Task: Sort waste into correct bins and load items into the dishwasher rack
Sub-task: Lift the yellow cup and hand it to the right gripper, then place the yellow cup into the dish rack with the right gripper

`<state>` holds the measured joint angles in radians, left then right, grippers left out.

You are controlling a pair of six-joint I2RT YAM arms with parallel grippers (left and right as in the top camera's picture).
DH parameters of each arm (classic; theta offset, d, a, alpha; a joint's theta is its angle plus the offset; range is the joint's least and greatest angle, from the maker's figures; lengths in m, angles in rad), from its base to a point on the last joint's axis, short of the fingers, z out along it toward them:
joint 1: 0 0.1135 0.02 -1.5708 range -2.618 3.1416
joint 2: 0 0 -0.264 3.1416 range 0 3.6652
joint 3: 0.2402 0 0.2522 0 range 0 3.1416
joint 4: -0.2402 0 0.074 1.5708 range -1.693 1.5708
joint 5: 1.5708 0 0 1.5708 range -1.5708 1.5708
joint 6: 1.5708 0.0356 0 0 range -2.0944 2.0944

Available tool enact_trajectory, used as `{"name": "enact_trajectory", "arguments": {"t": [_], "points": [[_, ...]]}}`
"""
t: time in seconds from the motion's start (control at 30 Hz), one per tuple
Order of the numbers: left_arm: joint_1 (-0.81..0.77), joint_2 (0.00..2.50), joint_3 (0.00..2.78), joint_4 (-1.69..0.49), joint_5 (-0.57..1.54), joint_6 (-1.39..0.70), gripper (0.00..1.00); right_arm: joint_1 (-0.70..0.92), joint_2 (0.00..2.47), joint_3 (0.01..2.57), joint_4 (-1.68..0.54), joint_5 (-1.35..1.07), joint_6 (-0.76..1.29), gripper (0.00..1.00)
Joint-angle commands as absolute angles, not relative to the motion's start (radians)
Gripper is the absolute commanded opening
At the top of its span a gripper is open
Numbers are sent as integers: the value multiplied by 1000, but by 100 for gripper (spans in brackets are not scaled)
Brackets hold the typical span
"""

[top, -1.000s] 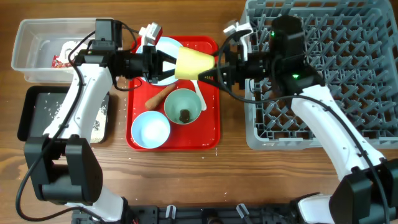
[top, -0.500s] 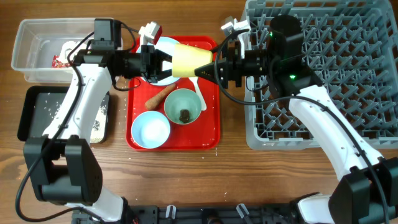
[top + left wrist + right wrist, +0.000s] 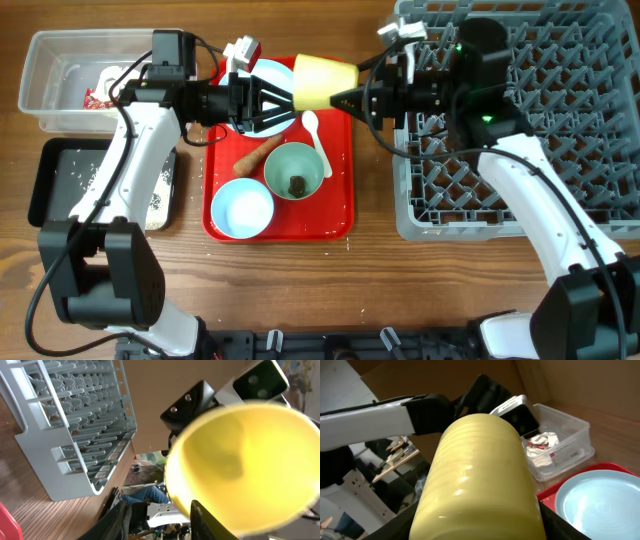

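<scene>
Upper centre, above red tray [image 3: 338, 205]: right gripper [image 3: 345, 92] clamps sideways yellow cup [image 3: 322, 82] near its base; left gripper [image 3: 288, 110] jaws parted at cup's mouth, gripping nothing.

One yellow cup [image 3: 325, 80], two bowls [image 3: 295, 172] [image 3: 243, 208], one blue plate [image 3: 272, 72], one white spoon [image 3: 313, 130], one carrot piece [image 3: 258, 153], one red tray [image 3: 335, 215], one rack [image 3: 580, 100], one clear tub [image 3: 40, 95], one black tray [image 3: 45, 185].

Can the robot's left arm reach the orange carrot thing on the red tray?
Probably yes. The left gripper looks open and empty, high above the carrot piece, which lies uncovered on the red tray. The right gripper holds the yellow cup off to the side.
</scene>
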<state>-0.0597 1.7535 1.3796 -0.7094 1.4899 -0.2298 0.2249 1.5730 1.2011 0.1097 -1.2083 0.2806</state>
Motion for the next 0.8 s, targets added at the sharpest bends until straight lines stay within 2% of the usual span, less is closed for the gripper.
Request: {"name": "enact_trajectory", "arguments": {"t": [0.0,0.07,0.13,0.33,0.47,0.67,0.77], "points": [[-62,1737,1395,-707,1468,-224,38,180,1578,1216,57,-1047,327,31],[-62,1737,1395,-716,1408,-224,37,168,1578,1216,-35,-907,329,37],[-62,1737,1395,-743,1281,-224,37,169,1576,1217,-162,-761,312,37],[-62,1737,1395,-817,878,-224,36,171,1528,1313,-525,-524,222,30],[-62,1737,1395,-820,743,-224,35,171,1522,1484,-916,-259,148,28],[-62,1737,1395,-824,611,-224,35,171,1522,1544,-1262,-30,134,28],[-62,1737,1395,-833,567,-223,35,171,1523,1542,-1388,7,165,29]]}}
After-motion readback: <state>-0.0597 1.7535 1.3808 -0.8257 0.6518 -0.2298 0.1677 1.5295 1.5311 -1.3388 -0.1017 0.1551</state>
